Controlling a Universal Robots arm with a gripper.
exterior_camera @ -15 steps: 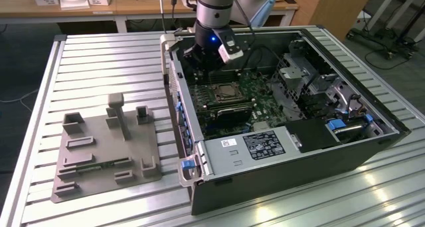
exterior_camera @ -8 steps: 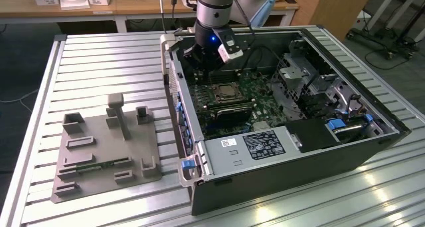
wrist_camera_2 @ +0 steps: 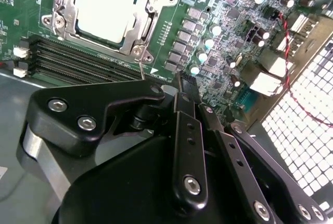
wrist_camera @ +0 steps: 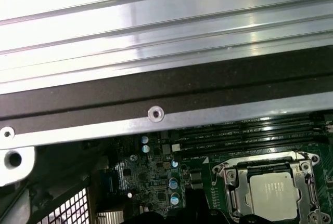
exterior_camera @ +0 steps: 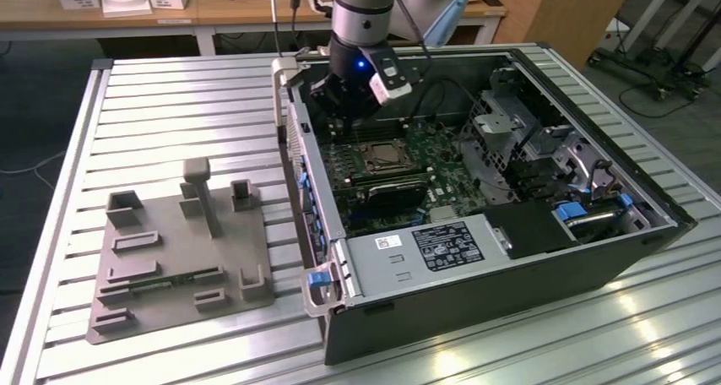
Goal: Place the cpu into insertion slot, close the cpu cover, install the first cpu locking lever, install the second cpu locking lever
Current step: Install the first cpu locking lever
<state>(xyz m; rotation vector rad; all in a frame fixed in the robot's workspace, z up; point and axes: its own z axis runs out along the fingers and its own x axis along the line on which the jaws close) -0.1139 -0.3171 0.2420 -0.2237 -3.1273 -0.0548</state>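
Observation:
The cpu [wrist_camera_2: 106, 8] lies in the insertion slot [exterior_camera: 383, 154], its pale metal top showing through the window of the cpu cover [wrist_camera_2: 152, 7], which lies flat over it. In the first wrist view the cpu [wrist_camera: 273, 195] sits inside the same silver cover [wrist_camera: 237, 182]. My gripper [wrist_camera_2: 179, 81] hangs inside the open computer case, beside the slot's corner and a little above the board; its black fingers meet at the tips with nothing seen between them. A thin metal locking lever [wrist_camera_2: 141, 68] runs from the socket corner towards the fingertips. In the exterior view the gripper [exterior_camera: 344, 115] is just behind the slot.
The black computer case [exterior_camera: 474, 292] stands on a slatted aluminium table [exterior_camera: 169, 106]. Its side wall [wrist_camera: 156, 86] is close to the gripper. Memory slots [wrist_camera_2: 78, 60] run beside the socket. A grey fixture plate [exterior_camera: 169, 250] lies on the exterior view's left. Red wires [wrist_camera_2: 283, 37] hang near the rear grille.

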